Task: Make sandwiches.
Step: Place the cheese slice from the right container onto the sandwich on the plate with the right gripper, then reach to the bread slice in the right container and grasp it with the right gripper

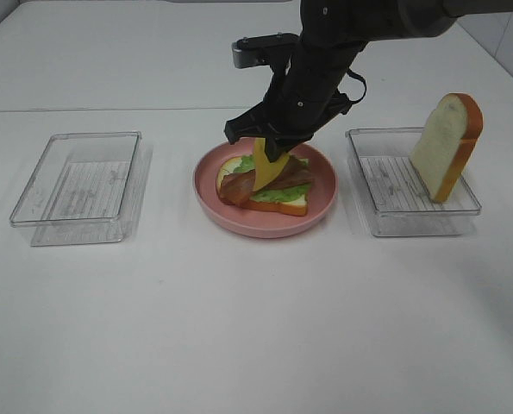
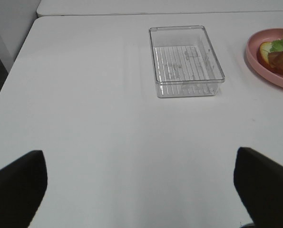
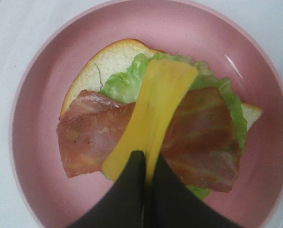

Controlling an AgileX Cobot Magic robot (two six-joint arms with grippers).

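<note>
On the pink plate [image 1: 323,185] lies the partly stacked sandwich: a white bread slice [image 3: 105,64], green lettuce [image 3: 122,85] and reddish-brown bacon [image 3: 91,137]. My right gripper [image 3: 144,159] hangs over it, shut on one edge of the yellow cheese square [image 3: 158,109]. The cheese [image 1: 265,171] dangles tilted, its lower end touching the bacon [image 1: 237,186]. A second bread slice [image 1: 447,147] leans upright in the right clear tray [image 1: 385,216]. My left gripper [image 2: 141,199] stands open above bare table, with nothing between its fingers [image 2: 15,190]. It does not show in the high view.
An empty clear tray [image 1: 79,185] sits left of the plate and also shows ahead of the left gripper as the tray [image 2: 186,61]. The plate's edge [image 2: 262,66] shows at the side of the left wrist view. The white table ends at a seam behind the trays.
</note>
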